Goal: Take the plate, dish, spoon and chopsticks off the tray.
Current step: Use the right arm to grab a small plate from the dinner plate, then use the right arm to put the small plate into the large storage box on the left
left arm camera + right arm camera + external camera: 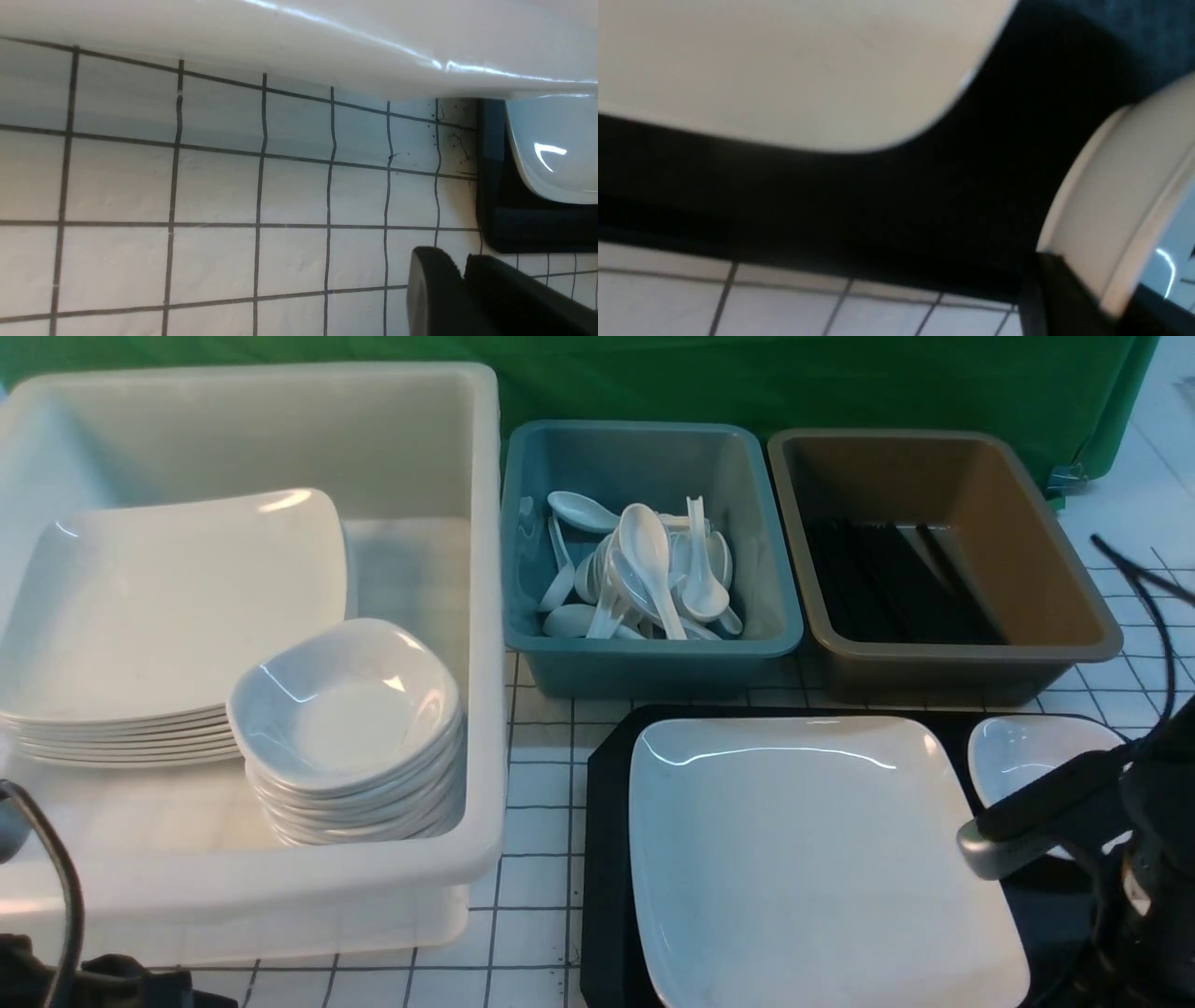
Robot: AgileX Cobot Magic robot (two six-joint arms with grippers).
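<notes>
Right claw (1104, 303) clenches the dish (1027, 756) rim, likely to lift it off the tray (607, 859); left claw (462, 266), partly open and empty, waits well apart.

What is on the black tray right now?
A large white plate and a small white dish sit on the tray. The right arm covers its right side, so a spoon or chopsticks there would be hidden.

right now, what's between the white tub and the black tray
Only bare gridded tabletop separates the white tub from the tray; the front view shows it.
</notes>
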